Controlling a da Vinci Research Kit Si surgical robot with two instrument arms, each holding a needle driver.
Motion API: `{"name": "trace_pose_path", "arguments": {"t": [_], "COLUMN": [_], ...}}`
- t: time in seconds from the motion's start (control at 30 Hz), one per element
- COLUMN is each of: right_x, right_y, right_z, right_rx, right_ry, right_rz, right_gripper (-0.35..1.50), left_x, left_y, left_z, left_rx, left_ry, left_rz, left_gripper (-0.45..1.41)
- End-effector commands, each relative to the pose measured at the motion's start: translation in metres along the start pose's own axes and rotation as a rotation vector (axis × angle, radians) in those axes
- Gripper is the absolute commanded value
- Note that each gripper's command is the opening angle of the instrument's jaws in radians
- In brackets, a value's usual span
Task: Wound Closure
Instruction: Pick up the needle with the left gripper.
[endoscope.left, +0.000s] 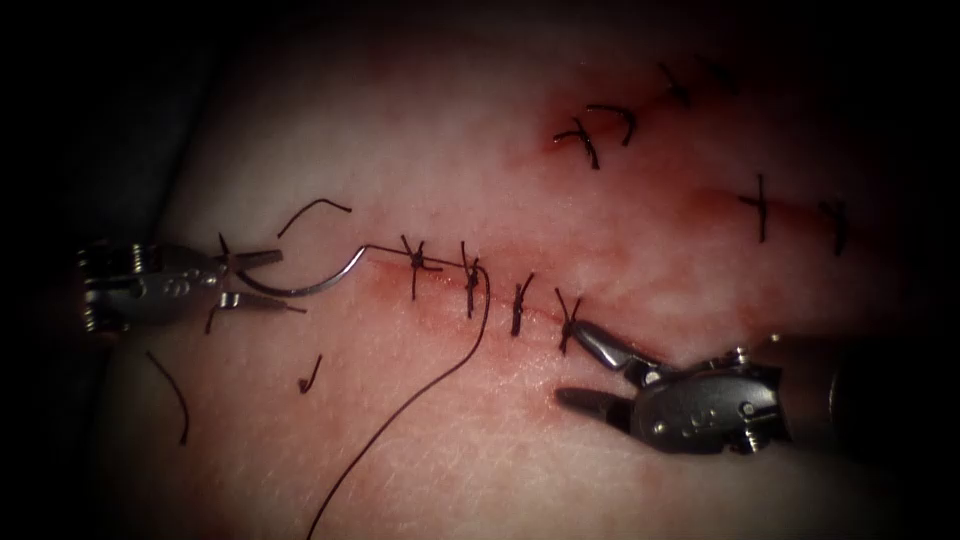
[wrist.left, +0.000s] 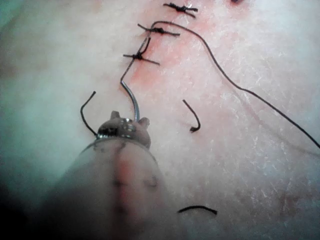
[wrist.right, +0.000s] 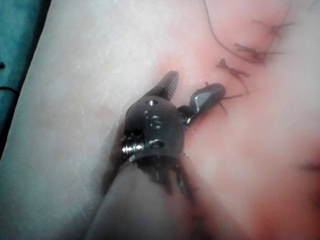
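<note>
**Both tools spread, needle lying between the left tool's jaws**

From my console I see the left tool (endoscope.left: 255, 280) at the left end of the cut with its jaws spread apart. The curved needle (endoscope.left: 300, 285) runs out from between those jaws, but they are not pressed onto it, so I read this tool as holding nothing. In the left wrist view the needle (wrist.left: 131, 97) rises just beyond the tool's tip (wrist.left: 129, 120) toward the nearest stitch.

The needle arcs to the right and its far end reaches the left end of the cut (endoscope.left: 390, 252), just beside the first stitch (endoscope.left: 417, 262). I cannot tell whether that end is in the tissue (endoscope.left: 480, 420) or resting on it.

My right tool (endoscope.left: 592, 372) sits at the right end of the stitched row, jaws wide apart and holding nothing. Its upper jaw touches or nearly touches the last knot (endoscope.left: 567, 318); the right wrist view shows the same tool (wrist.right: 192, 90) spread beside the stitches.

The thread (endoscope.left: 440, 380) hangs from the second stitch and trails down across the tissue. Several cut ends of thread (endoscope.left: 312, 210) lie loose around the left tool. Red fluid (endoscope.left: 560, 135) stains the tissue along a second stitched line at upper right.
</note>
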Motion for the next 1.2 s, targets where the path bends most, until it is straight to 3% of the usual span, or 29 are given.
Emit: {"name": "trace_pose_path", "arguments": {"t": [0.03, 0.67, 0.8, 0.93, 1.2], "right_x": [-0.0001, -0.0001, -0.0001, 0.0001, 0.0005], "right_y": [-0.0009, -0.0009, -0.0010, -0.0010, -0.0009], "right_z": [0.0006, 0.0007, 0.0006, 0.0005, 0.0001], "right_rx": [0.001, -0.001, -0.001, -0.001, 0.002], "right_ry": [0.002, -0.001, -0.001, -0.001, 0.000], "right_rz": [0.001, 0.001, 0.001, 0.000, 0.014], "right_gripper": [1.28, 1.28, 1.28, 1.28, 1.20], "left_x": [-0.0002, -0.0024, -0.0028, -0.0030, -0.0020], "left_y": [-0.0001, -0.0002, -0.0008, -0.0012, -0.0009], "left_z": [0.0011, 0.0038, 0.0043, 0.0046, 0.0036], "left_rx": [-0.007, -0.076, -0.075, -0.074, -0.076], "left_ry": [-0.004, -0.085, -0.084, -0.083, -0.090], "left_rz": [0.006, 0.056, 0.039, 0.015, -0.021], "left_gripper": [0.05, 0.00, -0.11, -0.45, -0.45]}}
